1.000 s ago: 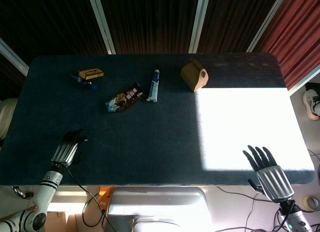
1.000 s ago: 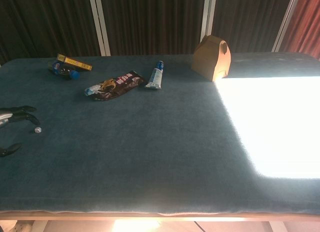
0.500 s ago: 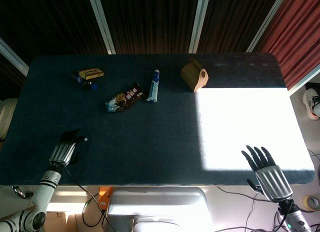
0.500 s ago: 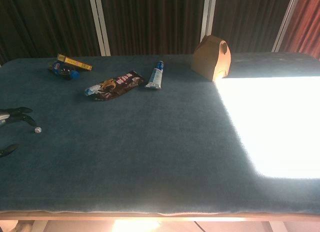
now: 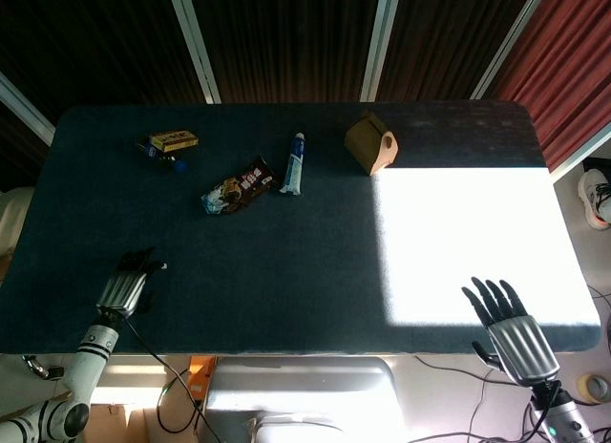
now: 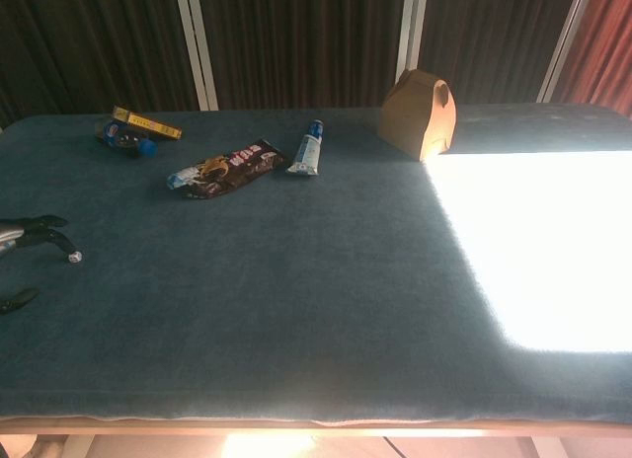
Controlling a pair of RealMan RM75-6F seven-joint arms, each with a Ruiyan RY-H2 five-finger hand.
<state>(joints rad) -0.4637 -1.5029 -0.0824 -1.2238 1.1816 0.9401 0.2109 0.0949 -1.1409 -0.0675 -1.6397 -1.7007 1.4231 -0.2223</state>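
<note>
My left hand (image 5: 124, 285) lies low over the dark blue table (image 5: 305, 242) near its front left edge, fingers stretched out and apart, holding nothing. A tiny white bead (image 5: 164, 266) sits on the cloth just beside its fingertips. In the chest view only the left hand's (image 6: 22, 236) dark fingers show at the left edge, with the bead (image 6: 75, 257) right by one fingertip. My right hand (image 5: 506, 321) hovers at the front right edge, over the sunlit patch, fingers spread and empty; the chest view does not show it.
At the back of the table lie a yellow box (image 5: 174, 138) with a blue item (image 5: 158, 153) beside it, a snack wrapper (image 5: 239, 186), a toothpaste tube (image 5: 294, 164) and a brown carton box (image 5: 371, 144). A bright sun patch (image 5: 477, 242) covers the right half.
My left hand has drawn back slightly toward the front edge, leaving the white bead in plain view beside its fingertips. The right hand has barely shifted.
</note>
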